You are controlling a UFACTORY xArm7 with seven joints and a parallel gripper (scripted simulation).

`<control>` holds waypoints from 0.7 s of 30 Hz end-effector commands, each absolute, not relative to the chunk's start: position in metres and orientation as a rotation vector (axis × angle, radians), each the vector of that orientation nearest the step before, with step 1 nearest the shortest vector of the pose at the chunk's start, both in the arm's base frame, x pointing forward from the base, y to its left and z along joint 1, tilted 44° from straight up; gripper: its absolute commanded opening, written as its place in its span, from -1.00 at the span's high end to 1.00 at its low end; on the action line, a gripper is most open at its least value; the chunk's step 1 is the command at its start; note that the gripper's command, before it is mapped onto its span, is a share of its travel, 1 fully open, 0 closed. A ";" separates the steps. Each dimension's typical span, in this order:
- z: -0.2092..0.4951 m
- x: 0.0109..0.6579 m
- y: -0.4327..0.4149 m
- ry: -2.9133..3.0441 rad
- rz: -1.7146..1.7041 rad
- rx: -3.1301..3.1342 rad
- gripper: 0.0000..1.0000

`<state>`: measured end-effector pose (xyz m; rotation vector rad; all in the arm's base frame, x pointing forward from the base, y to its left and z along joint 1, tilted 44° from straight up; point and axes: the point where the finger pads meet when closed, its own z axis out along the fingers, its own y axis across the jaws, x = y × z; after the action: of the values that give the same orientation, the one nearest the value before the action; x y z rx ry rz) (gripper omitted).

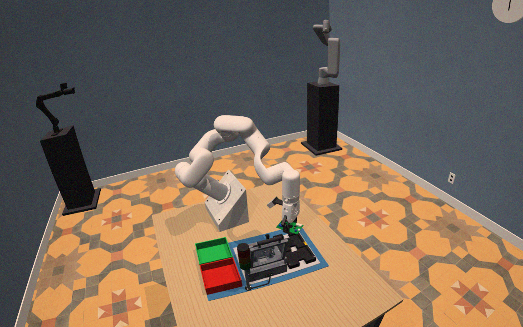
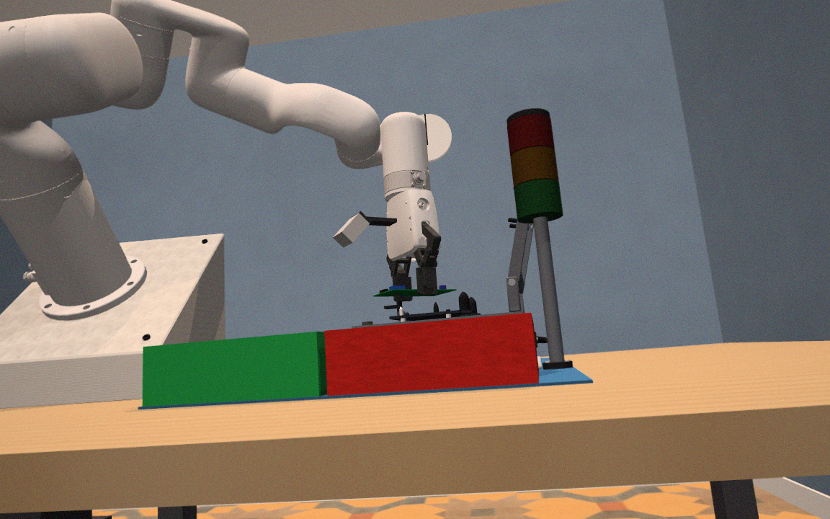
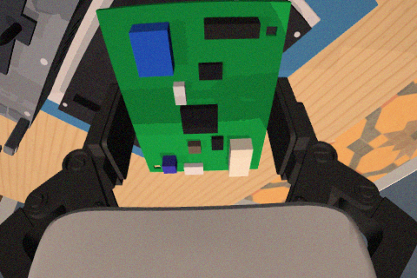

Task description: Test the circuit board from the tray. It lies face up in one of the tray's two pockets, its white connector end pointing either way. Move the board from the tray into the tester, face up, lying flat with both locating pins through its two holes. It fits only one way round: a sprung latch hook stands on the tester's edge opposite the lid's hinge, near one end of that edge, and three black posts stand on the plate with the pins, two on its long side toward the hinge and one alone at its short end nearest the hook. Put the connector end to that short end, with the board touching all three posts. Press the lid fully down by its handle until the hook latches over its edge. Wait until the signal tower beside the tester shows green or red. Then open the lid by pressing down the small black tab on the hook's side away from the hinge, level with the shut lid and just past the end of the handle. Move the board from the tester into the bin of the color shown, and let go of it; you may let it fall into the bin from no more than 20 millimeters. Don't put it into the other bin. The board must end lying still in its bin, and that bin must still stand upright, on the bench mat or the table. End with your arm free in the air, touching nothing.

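Gripping the flat green circuit board (image 3: 197,87) by its two long edges, the black two-fingered gripper (image 3: 197,134) has its jaws clamped on it, wide apart because the board itself is wide. That edge grip likely keeps the component face up and level in the air above the black two-pocket tray (image 1: 302,254), beside the grey tester (image 1: 264,260) with its lid raised. One board shows, two bins, green (image 1: 213,250) and red (image 1: 220,276), and one three-band signal tower (image 2: 534,164), none of its bands obviously lit.

wall clock (image 1: 510,8), 2 robot arms on stands (image 1: 68,170), wall outlet (image 1: 451,177)
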<state>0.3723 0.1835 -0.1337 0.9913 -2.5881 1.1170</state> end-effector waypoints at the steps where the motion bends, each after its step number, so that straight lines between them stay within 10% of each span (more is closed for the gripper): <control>1: -0.133 0.373 0.186 -2.459 1.065 1.189 -0.58; 21: -0.133 0.373 0.186 -2.026 0.923 1.647 -0.58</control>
<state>0.3723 0.1835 -0.1337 1.5412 -2.1291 0.9656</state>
